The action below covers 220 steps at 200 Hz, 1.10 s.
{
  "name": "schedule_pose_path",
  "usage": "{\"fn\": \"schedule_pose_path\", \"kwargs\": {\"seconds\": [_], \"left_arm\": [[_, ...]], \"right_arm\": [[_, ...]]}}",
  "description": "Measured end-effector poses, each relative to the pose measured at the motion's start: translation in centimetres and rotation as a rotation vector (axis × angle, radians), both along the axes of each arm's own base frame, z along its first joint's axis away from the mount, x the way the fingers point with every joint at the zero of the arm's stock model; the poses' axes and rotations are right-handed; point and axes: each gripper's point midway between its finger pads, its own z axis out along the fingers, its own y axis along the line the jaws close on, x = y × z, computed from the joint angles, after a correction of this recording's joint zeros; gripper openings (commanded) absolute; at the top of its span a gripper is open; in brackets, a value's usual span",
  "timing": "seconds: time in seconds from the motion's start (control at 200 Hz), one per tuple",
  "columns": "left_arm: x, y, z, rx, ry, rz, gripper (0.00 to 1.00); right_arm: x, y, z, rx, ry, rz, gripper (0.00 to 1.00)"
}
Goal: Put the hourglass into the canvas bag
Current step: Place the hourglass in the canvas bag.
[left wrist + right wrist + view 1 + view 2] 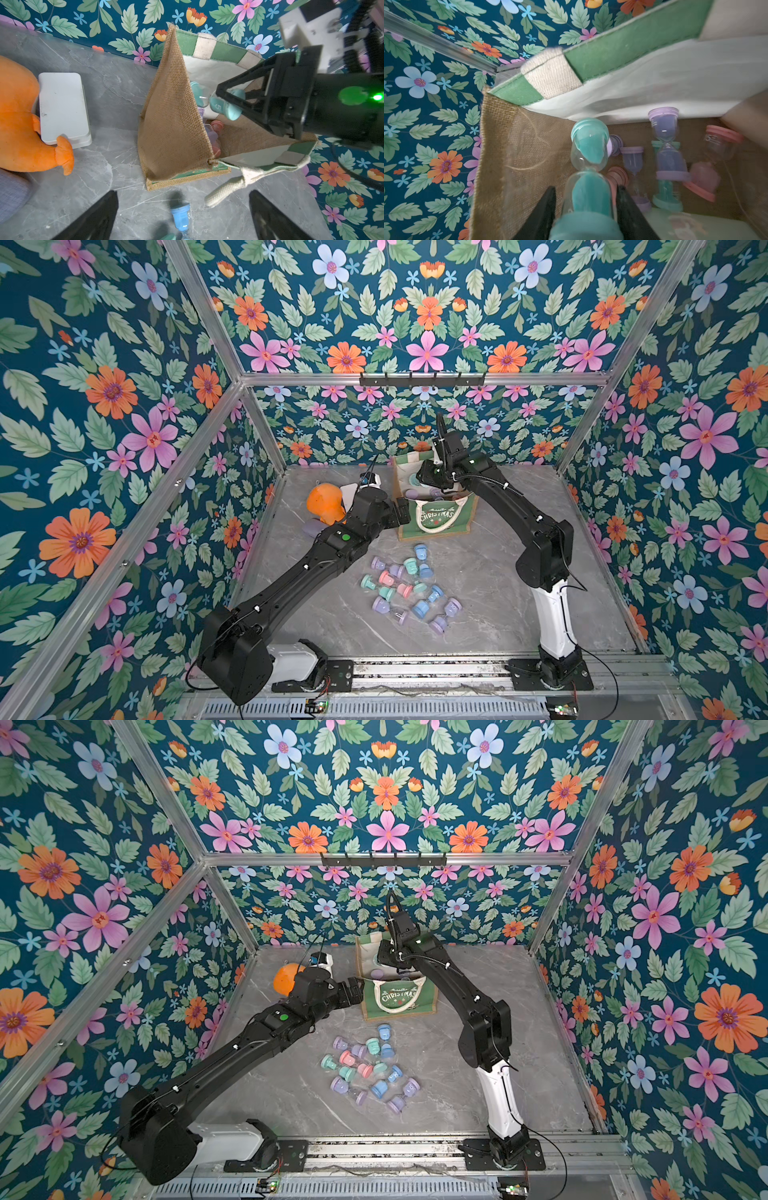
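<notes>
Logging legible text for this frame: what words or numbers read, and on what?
"CHRISTMAS": front of the canvas bag.
"5": cap of the teal hourglass in the right end effector.
Smaller print above "CHRISTMAS": too small to read.
Digits on the pink hourglass cap inside the bag: blurred.

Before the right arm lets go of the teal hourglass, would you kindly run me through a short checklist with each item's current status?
1. Right gripper shut on the teal hourglass: ok.
2. Teal hourglass within the rim of the bag, over its opening: ok.
3. Bag upright with its mouth open: ok.
4. Free floor beside the hourglasses inside: ok.
5. Left gripper open, empty and outside the bag mouth: ok.
6. Height left to the bag floor short enough for a gentle drop: cannot tell.
</notes>
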Motion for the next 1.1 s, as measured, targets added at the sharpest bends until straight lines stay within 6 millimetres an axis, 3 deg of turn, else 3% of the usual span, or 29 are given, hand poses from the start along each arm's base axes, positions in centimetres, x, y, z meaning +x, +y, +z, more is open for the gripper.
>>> {"fn": "schedule_pose_path", "kwargs": {"seconds": [0.21,0.45,0.6,0.695,0.8,1.1], "left_arm": [[0.3,-0.1,-0.7,-0.013,0.013,0.003,1.00],[0.3,0.0,-1.3,-0.011,0.022,0.003,1.00],[0.4,0.0,-1.4,-0.014,0.024,0.005,1.00],[0.4,0.0,-1.2,-0.017,0.021,0.005,1.00],[0.4,0.0,-0.9,-0.024,0.013,0.005,1.00],[0.3,-0.1,0.1,-0.042,-0.004,0.000,1.00]], "right_arm": [[1.7,0.5,-4.2,0.001,0.062,0.017,0.24],[1.9,0.9,-7.9,-0.017,0.117,0.037,0.25],[1.8,0.4,-8.9,-0.038,0.131,0.043,0.38],[1.8,0.2,-8.8,-0.046,0.124,0.046,0.48],[1.8,-0.1,-8.1,-0.058,0.108,0.045,0.52],[1.1,-1.1,-2.0,-0.057,0.008,0.044,0.70]]}}
